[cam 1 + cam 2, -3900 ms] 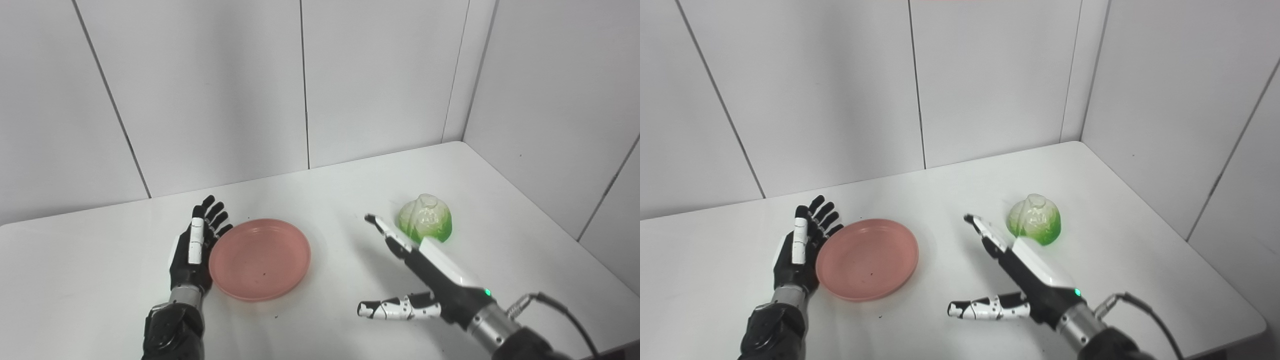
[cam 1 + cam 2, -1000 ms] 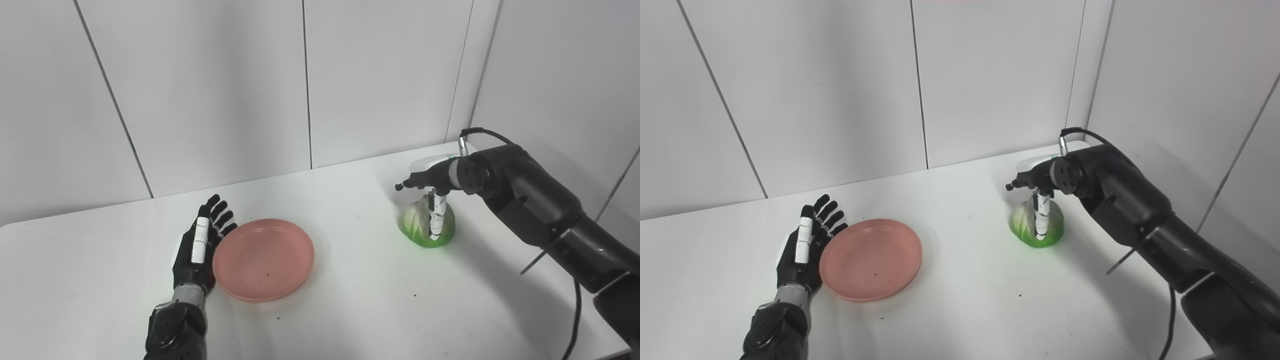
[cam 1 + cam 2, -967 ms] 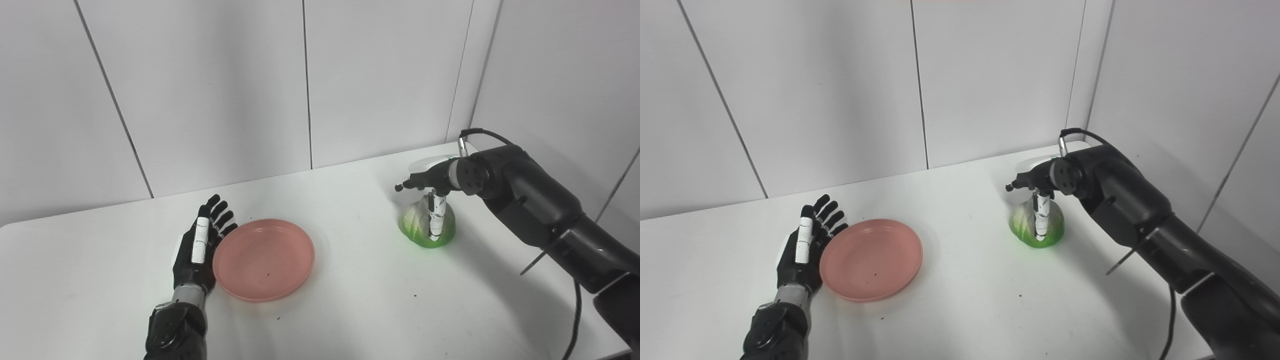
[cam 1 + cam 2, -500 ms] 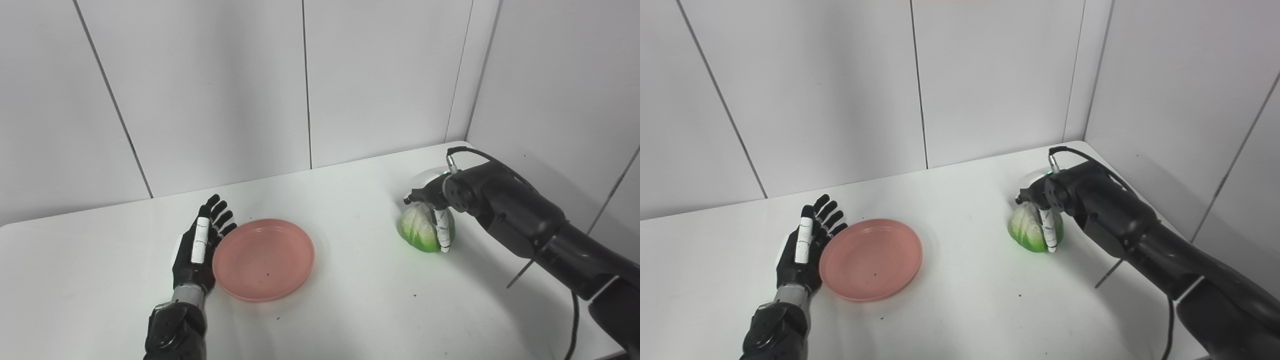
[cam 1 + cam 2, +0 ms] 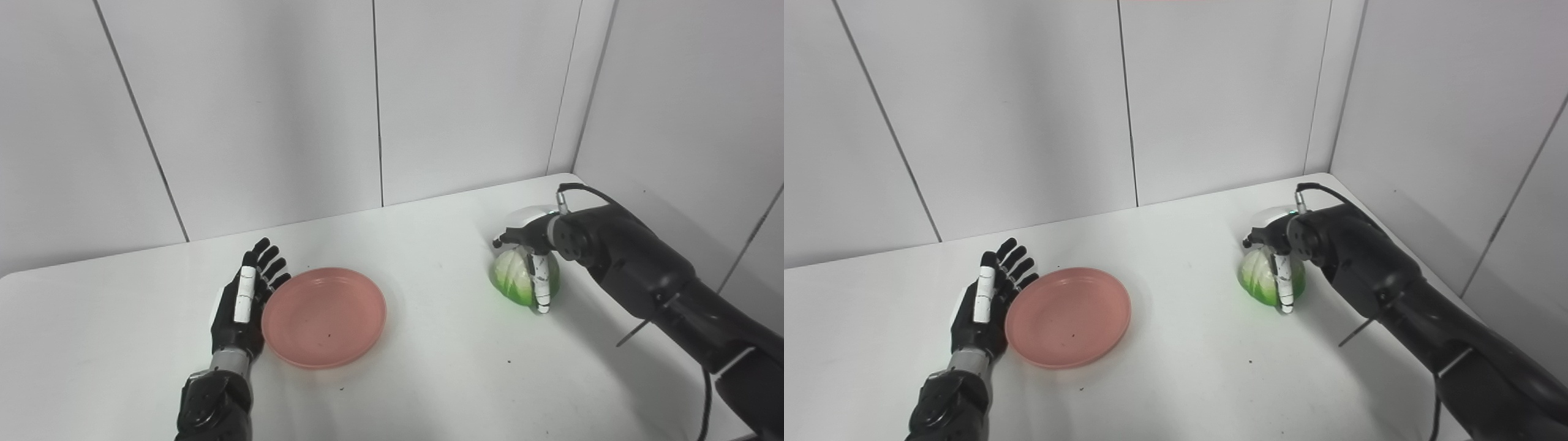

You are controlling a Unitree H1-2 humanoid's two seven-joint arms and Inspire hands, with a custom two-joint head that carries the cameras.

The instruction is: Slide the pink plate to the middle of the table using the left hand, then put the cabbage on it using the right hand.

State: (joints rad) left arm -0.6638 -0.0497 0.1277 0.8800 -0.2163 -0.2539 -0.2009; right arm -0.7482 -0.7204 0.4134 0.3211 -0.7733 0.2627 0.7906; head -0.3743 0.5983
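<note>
Green, glossy and domed, the cabbage (image 5: pixel 520 278) sits far right on the table (image 5: pixel 429 380), probably light and slippery (likely plastic); your right robot hand (image 5: pixel 531 257) cups its top, so squeeze low around the sides.

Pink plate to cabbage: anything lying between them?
Nothing: only bare table between the pink plate and the cabbage, plain in both eye views.

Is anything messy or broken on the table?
Nothing looks broken or spilled. The pink plate has a few tiny dark specks in it, and a few more dot the table. The cabbage looks whole under the right hand.
</note>
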